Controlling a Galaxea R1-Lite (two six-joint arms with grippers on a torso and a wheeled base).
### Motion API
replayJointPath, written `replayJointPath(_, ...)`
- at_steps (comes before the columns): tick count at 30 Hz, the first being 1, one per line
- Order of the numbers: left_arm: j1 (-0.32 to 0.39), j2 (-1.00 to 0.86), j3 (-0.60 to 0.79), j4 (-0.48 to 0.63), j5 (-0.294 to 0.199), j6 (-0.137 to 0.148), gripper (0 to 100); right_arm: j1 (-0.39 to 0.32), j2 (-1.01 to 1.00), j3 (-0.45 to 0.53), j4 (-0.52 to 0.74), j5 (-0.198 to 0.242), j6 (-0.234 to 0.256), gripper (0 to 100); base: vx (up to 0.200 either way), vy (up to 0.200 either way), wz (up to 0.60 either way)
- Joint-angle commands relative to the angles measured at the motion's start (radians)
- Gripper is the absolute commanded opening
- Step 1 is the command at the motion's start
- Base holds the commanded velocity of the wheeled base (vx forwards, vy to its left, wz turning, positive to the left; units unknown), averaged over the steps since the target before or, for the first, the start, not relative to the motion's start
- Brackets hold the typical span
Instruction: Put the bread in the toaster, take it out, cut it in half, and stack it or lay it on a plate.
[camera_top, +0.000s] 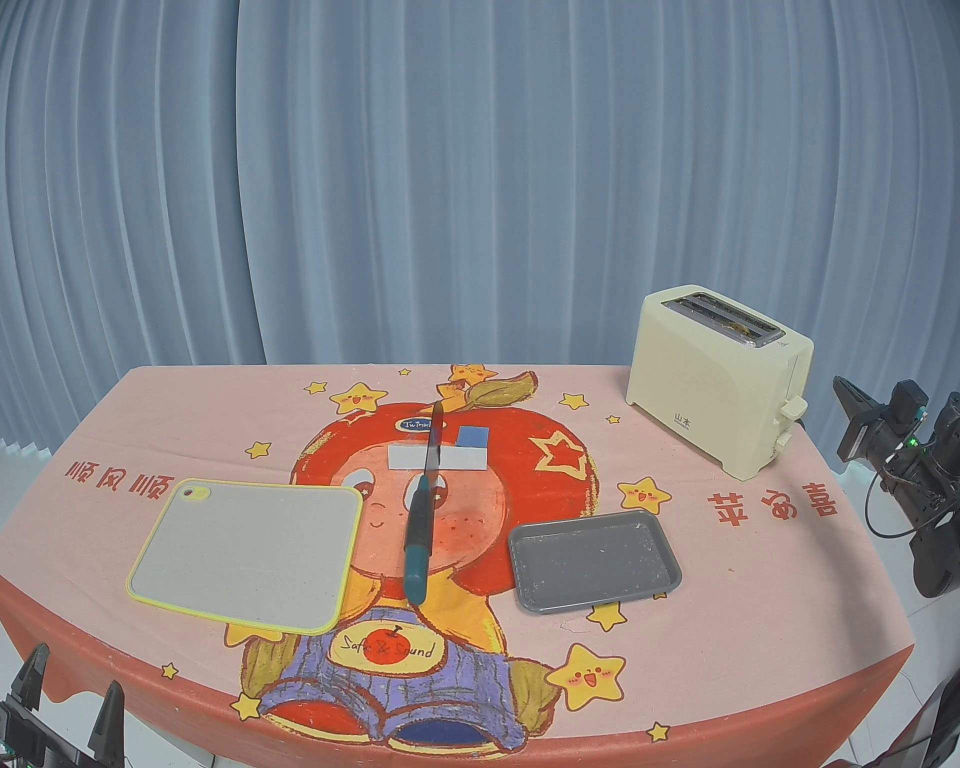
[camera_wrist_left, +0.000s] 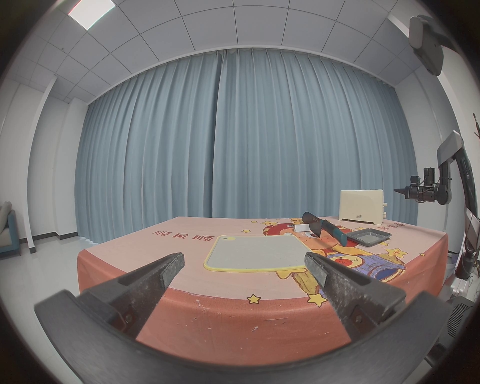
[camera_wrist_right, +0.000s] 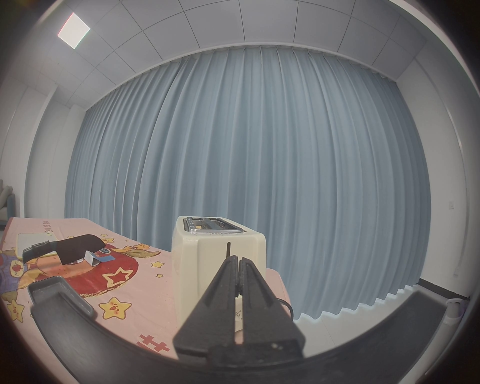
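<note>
From the head view, the toaster (camera_top: 718, 378) stands at the far right corner of the table (camera_top: 760, 610). Something golden, which I take for the bread (camera_top: 737, 324), sits low in one of its slots. The cutting board (camera_top: 248, 552) lies by the near left edge. The knife (camera_top: 420, 525) is at the middle, with its blade propped on a small white and blue block (camera_top: 450, 456) and its handle toward the near edge. The grey tray (camera_top: 594, 560) lies just right of the knife. My left end effector (camera_top: 75, 682) hangs below the near left corner. The right end effector (camera_top: 856, 415) is off the right edge, beside the toaster.

In the left wrist view, the left end effector (camera_wrist_left: 244, 257) is spread wide with nothing between its fingers (camera_wrist_left: 150, 280), level with the near edge. The cutting board (camera_wrist_left: 257, 252) is straight ahead, and the knife (camera_wrist_left: 325, 229), tray (camera_wrist_left: 369, 236) and toaster (camera_wrist_left: 361, 206) are beyond it.

In the right wrist view, the right end effector (camera_wrist_right: 235, 265) has its fingers pressed together, empty, and points at the toaster (camera_wrist_right: 200, 270). A golden bit of bread (camera_wrist_right: 201, 226) shows in the slot. The knife (camera_wrist_right: 65, 247) and tray (camera_wrist_right: 57, 292) lie farther along the table.
</note>
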Motion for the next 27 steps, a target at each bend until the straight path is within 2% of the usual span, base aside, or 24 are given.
replayJointPath(1, 0.000, -0.016, 0.018, 0.000, -0.001, 0.000, 100, 0.000, 0.000, 0.001, -0.010, 0.001, 0.000, 0, 0.000, 0.000, 0.00)
replayJointPath(27, 0.000, -0.016, 0.018, 0.000, -0.001, 0.000, 100, 0.001, 0.001, 0.013, -0.012, 0.001, -0.002, 0, 0.000, 0.000, 0.00)
